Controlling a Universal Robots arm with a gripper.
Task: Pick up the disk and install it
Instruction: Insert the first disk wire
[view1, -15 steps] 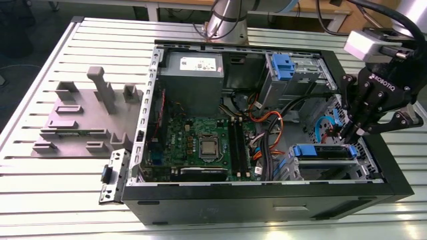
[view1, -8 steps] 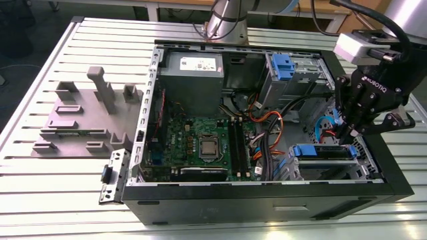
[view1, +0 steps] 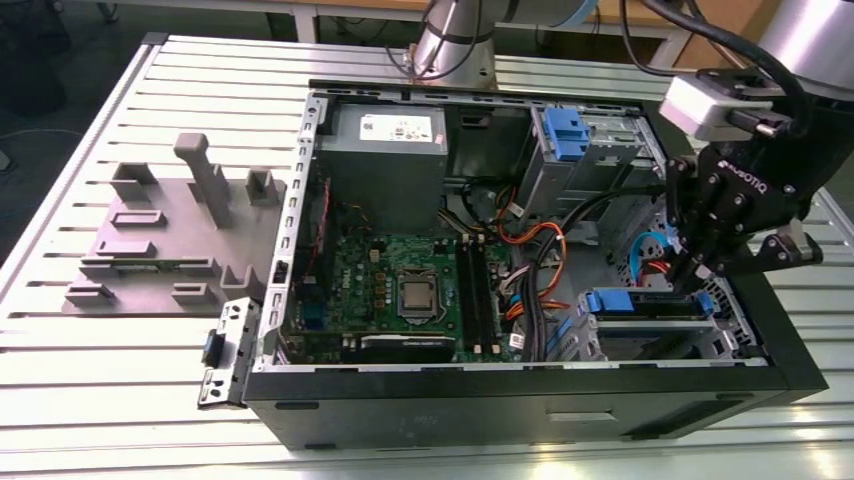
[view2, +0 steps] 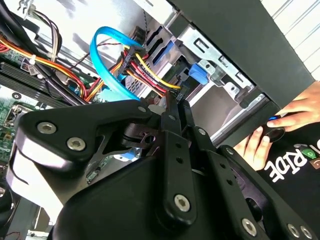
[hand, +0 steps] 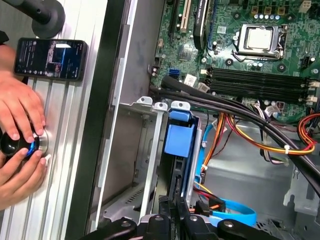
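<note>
Cataloguing the scene, view by view.

- Exterior view: open computer case (view1: 534, 395) lying on the slatted surface (view1: 80, 380). Grey moulded fixture (view1: 174, 230) to the exterior view's left, right beside the case. Motherboard (view1: 400, 285) and grey power-supply box (view1: 387, 150) lie inside.
- My hand (view1: 687, 285): hanging fingers-down over the silver drive cage (view1: 654, 335), at the case's corner on the exterior view's right, arm reaching in from above.
- Disk (view1: 625, 302): seated in that cage, its blue rail end showing just beside my fingertips.
- First wrist view: the disk (hand: 180, 145) stands edge-on in its slot, and my hand (hand: 176, 212) is directly over it. Outside the case wall, a person's hands (hand: 20, 135) rest on a round button, and a phone (hand: 50, 59) lies nearby.
- Second wrist view: my hand (view2: 176, 100) has its fingers pressed together, with nothing visible between them. A looping blue cable (view2: 107, 65) and a bundle of red and yellow wires lie behind. A person's hand (view2: 265, 140) is past the case edge.
</note>
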